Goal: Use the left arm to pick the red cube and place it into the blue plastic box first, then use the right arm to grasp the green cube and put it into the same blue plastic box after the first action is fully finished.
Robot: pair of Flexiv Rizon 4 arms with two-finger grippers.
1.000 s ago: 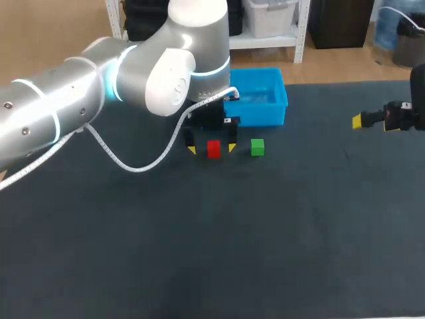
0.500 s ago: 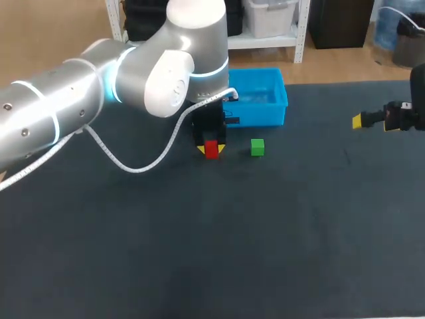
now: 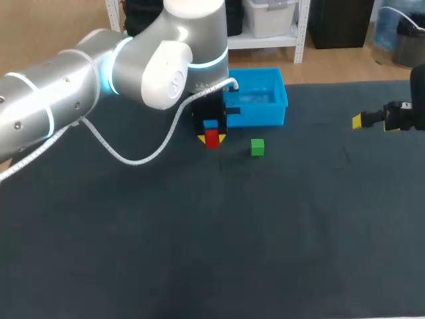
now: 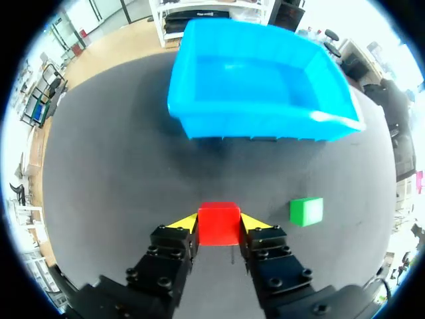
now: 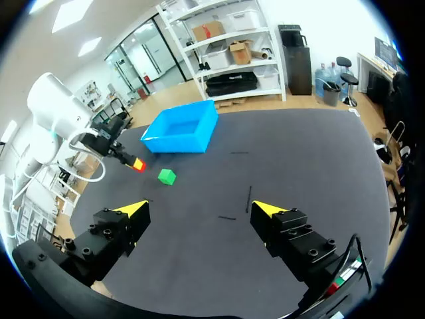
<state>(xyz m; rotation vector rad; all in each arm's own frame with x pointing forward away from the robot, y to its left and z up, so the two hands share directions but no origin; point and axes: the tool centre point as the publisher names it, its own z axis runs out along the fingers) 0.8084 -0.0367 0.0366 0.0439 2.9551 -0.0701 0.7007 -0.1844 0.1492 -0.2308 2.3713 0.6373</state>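
Observation:
The red cube [image 3: 212, 138] sits between the yellow fingertips of my left gripper [image 3: 212, 139], which is shut on it, just in front of the blue plastic box [image 3: 273, 111]. In the left wrist view the red cube [image 4: 218, 224] is pinched from both sides in my left gripper [image 4: 218, 224], with the blue box [image 4: 252, 123] ahead and the green cube [image 4: 306, 211] off to one side on the mat. The green cube [image 3: 257, 147] rests on the table near the box. My right gripper [image 3: 362, 121] stays at the far right, open [image 5: 199, 211] and holding nothing.
The dark mat [image 3: 212, 239] covers the whole table. The blue box [image 5: 180, 127], the green cube [image 5: 167, 176] and the red cube [image 5: 139, 165] all lie well to the left of my right gripper. A white cable [image 3: 133, 163] hangs from my left arm over the mat.
My left gripper's fingers, open around the red cube one second ago, closed on it. The cube then rose a little and shifted toward the blue box. My right arm kept still.

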